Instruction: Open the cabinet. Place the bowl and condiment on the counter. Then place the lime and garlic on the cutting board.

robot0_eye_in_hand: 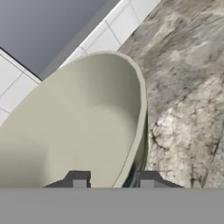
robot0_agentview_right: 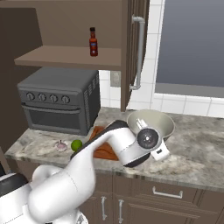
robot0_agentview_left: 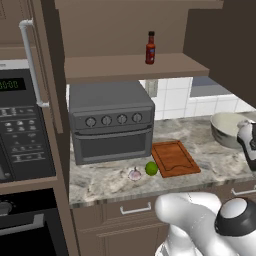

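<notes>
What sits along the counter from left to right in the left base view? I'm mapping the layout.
Toaster oven → garlic → lime → cutting board → bowl.

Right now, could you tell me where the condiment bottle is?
The condiment bottle stands upright on the open cabinet's shelf, above the toaster oven.

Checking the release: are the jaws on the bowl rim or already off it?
Cannot tell. In the hand view the gripper straddles the rim of the bowl, one fingertip inside, one outside, but neither contact nor a gap shows plainly. The bowl sits on the counter.
</notes>
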You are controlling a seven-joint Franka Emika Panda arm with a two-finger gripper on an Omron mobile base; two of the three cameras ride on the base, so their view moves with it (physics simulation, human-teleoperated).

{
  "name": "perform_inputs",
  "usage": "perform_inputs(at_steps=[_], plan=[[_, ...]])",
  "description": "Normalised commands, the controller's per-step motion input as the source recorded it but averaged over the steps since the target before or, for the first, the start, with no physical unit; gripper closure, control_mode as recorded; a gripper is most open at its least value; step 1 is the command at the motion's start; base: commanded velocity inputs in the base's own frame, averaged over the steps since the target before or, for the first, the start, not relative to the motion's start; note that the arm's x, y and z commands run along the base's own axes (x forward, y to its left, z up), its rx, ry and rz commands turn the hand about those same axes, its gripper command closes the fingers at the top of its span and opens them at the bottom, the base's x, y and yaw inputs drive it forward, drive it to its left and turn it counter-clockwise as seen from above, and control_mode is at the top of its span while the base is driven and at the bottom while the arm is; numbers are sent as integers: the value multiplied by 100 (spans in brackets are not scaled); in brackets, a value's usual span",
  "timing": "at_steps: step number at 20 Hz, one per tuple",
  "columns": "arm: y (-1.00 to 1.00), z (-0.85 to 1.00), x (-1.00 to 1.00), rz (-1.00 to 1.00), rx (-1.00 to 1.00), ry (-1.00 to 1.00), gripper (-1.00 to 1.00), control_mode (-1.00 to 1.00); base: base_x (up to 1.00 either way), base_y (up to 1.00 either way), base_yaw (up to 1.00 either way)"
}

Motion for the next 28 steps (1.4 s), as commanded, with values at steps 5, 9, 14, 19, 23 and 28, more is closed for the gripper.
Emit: perform_inputs(at_steps=[5, 9, 14, 19, 23, 28], plan=[[-5, -25, 61, 3, 0, 4, 100, -100, 0, 0, 0], [-9, -22, 54, 3, 0, 2, 100, -100, 0, 0, 0], [-3, -19, 42, 3, 0, 0, 100, -100, 0, 0, 0], [0, -16, 34, 2, 0, 0, 100, -100, 0, 0, 0], [0, -18, 25, 1, -1, 0, 100, -100, 0, 0, 0], [0, -17, 19, 1, -1, 0, 100, -100, 0, 0, 0]])
